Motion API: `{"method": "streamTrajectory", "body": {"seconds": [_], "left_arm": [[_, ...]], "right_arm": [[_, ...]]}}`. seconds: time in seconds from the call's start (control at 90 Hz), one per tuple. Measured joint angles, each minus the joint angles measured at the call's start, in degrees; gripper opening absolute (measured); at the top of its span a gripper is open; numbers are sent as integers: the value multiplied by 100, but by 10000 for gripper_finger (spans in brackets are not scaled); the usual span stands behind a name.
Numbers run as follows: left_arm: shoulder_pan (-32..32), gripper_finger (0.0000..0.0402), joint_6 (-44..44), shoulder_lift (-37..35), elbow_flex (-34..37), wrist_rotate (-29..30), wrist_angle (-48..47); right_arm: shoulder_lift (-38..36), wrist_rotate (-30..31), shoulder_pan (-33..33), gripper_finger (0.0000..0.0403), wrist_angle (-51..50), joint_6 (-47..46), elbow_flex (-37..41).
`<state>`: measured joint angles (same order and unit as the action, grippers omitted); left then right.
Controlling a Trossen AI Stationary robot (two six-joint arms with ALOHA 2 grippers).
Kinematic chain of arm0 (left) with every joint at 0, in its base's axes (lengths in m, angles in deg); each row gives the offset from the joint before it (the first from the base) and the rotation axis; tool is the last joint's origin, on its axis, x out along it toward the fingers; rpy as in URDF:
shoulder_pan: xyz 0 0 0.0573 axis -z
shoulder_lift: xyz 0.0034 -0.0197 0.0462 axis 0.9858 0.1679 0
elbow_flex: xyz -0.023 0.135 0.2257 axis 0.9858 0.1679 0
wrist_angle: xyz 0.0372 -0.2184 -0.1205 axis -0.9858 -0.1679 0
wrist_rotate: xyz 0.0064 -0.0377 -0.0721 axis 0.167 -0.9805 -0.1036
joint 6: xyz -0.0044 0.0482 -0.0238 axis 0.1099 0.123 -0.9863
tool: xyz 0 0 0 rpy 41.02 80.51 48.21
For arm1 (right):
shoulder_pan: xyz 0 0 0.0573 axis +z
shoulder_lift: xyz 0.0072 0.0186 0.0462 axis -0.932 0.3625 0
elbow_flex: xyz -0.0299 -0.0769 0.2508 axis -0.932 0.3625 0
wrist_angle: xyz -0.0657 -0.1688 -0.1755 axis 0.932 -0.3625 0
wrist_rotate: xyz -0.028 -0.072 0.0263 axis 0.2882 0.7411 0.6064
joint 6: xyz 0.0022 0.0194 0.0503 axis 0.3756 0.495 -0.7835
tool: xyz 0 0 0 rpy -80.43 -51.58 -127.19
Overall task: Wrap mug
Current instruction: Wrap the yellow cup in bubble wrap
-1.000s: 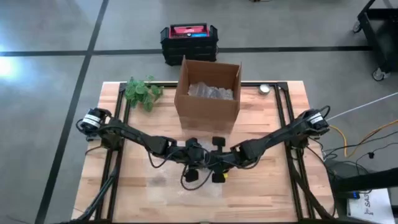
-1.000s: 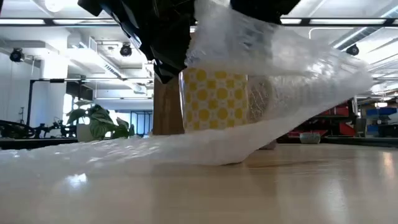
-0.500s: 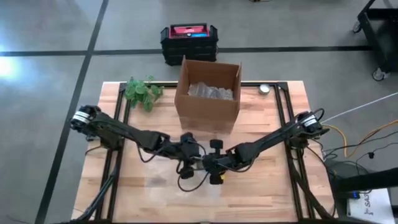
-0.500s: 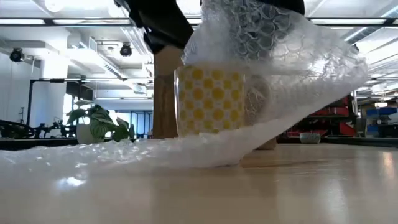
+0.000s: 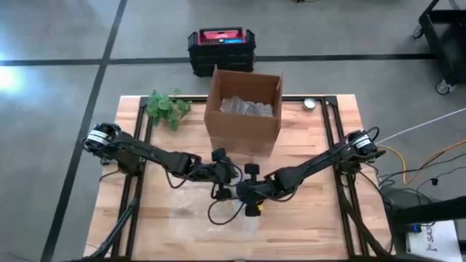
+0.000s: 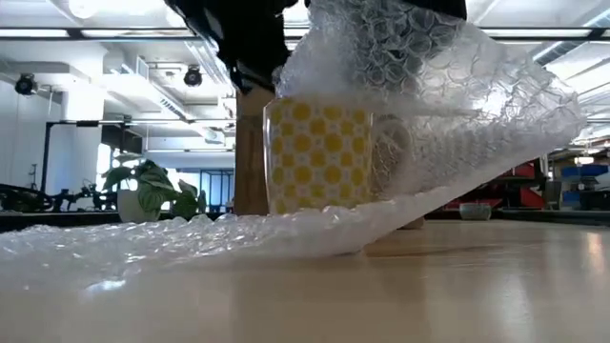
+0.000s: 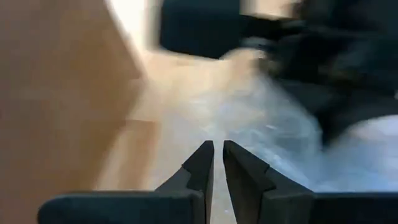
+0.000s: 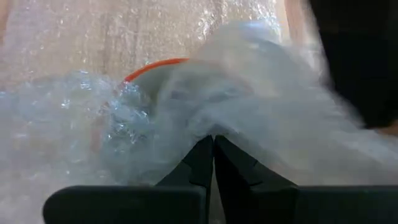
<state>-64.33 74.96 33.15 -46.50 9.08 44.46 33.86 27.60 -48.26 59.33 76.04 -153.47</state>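
Note:
A mug (image 6: 319,157) with yellow dots stands upright on a sheet of bubble wrap (image 6: 181,238) that lies on the wooden table. One side of the sheet (image 6: 457,105) is raised and drawn over the mug's top. My right gripper (image 8: 213,142) hangs over the mug, shut on the wrap; the mug's orange rim (image 8: 155,65) shows through it. My left gripper (image 7: 216,149) is shut on nothing, just on the far-left side of the mug (image 5: 222,175), above the table. My right gripper pinches a bunched part of the bubble wrap (image 8: 214,127) between its two fingers, coming from above over the mug. The raised wrap slopes from the fingers down to the table on one side and drapes over the mug's mouth; the rest lies flat.
An open cardboard box (image 5: 244,109) with clear packing inside stands just beyond the grippers. A green plant (image 5: 166,107) lies at the far left, a small round thing (image 5: 310,104) at the far right. A black and red case (image 5: 222,49) sits on the floor beyond the table.
My right gripper has carried the raised wrap farther across the mug's top, toward the table's left. My left gripper has risen and drawn back from the mug toward the box. The sheet on the table has stayed flat.

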Motion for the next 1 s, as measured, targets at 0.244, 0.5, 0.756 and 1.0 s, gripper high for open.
{"method": "streamTrajectory", "body": {"seconds": [0.244,0.5,0.756,1.0], "left_arm": [[281,21,-202,121,109,-336,81],[304,21,-277,574,172,-356,314],[305,21,-219,702,170,-319,635],[303,21,-230,695,173,-345,628]], "right_arm": [[0,16,-13,2,2,93,0],[-84,-25,-26,2,-371,195,-203],[-192,-2,-11,2,-1985,158,-1269],[-222,-346,0,2,-1868,487,-1444]]}}
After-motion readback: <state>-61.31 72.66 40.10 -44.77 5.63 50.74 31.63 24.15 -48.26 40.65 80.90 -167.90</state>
